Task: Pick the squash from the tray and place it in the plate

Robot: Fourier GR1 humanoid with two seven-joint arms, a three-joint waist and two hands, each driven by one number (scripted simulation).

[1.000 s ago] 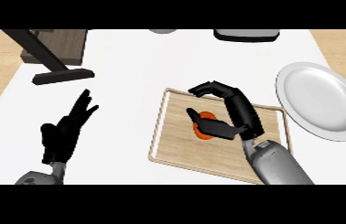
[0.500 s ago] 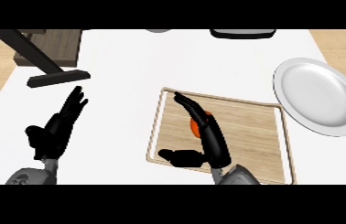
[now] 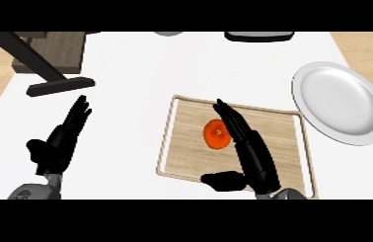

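The white counter fills most of what I can see, pale wood floor showing at its corners. A white plate sits at its right edge, just beside the wooden tray. The squash lies on the tray, small, round, bright orange, unheld. The right hand is stretched flat, fingers pressed together, right beside it. The left hand rests open, off to the left. A dark bar lies up-left.
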